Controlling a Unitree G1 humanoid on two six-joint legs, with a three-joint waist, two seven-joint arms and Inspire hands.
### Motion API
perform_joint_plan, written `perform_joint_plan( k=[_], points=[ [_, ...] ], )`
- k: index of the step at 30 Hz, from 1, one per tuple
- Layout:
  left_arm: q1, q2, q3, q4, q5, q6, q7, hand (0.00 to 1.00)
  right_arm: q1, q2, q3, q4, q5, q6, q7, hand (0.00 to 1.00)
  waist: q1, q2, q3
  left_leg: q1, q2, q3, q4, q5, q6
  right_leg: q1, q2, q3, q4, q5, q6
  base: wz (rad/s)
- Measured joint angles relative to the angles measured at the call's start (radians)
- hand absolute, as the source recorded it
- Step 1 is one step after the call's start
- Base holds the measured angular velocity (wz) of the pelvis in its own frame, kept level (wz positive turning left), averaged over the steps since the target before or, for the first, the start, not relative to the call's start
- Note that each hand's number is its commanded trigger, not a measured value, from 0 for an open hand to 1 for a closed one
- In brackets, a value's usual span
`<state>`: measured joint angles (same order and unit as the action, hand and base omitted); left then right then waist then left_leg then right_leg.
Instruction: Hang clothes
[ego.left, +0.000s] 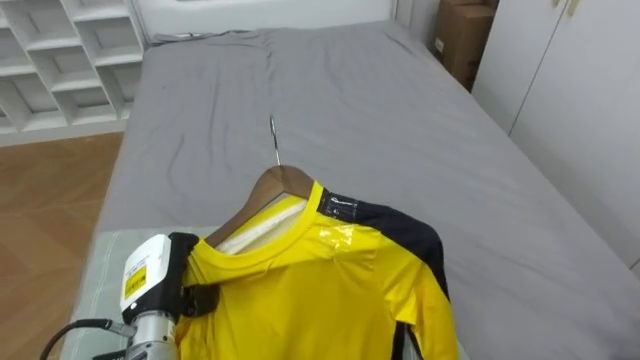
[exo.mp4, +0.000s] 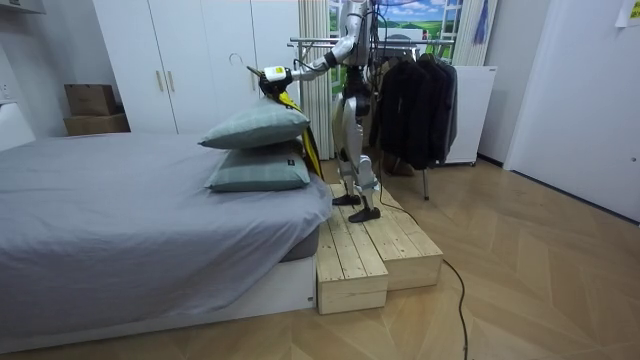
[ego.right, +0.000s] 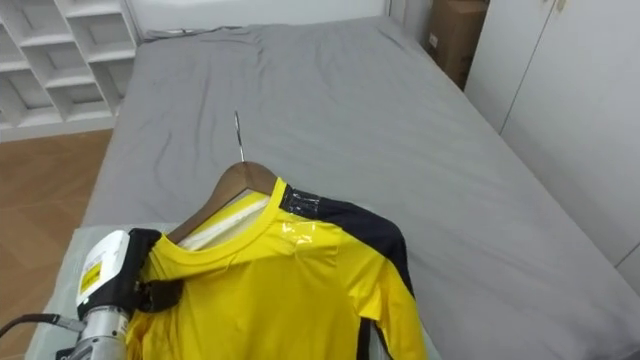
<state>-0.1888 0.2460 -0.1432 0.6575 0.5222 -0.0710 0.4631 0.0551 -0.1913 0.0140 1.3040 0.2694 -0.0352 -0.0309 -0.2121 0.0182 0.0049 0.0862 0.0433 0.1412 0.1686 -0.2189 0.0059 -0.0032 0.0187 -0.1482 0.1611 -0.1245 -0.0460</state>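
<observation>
Item: yellow fabric shirt with dark shoulder panel (ego.left: 330, 290) on brown wooden hanger (ego.left: 275, 185), just right of left hand (ego.left: 190, 278), its fingers visible, shut on the shirt's shoulder at the hanger's end, above grey bed (ego.left: 400, 120); risk: tilting could slide the shirt off.

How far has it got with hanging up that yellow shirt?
Done: the yellow shirt sits on the wooden hanger. In hand: the left hand is at the hanger's shoulder, both raised over the bed. Left: the hook is free, and the clothes rack stands behind the robot, so hooking it on there seems to remain.
</observation>
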Motion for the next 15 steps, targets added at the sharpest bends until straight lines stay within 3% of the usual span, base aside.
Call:
perform_joint_plan(
  k=[15],
  points=[
    [0.001, 0.002, 0.0, -0.053, 0.001, 0.0, 0.006, 1.0, 0.024, -0.001, -0.079, 0.017, -0.004, 0.001, -0.001, 0.0, -0.001, 0.007, 0.0008, 0.017, 0.0, -0.005, -0.002, 0.0, 0.0, 0.021, 0.001, 0.0, -0.01, 0.0, 0.0, 0.0]
  ],
)
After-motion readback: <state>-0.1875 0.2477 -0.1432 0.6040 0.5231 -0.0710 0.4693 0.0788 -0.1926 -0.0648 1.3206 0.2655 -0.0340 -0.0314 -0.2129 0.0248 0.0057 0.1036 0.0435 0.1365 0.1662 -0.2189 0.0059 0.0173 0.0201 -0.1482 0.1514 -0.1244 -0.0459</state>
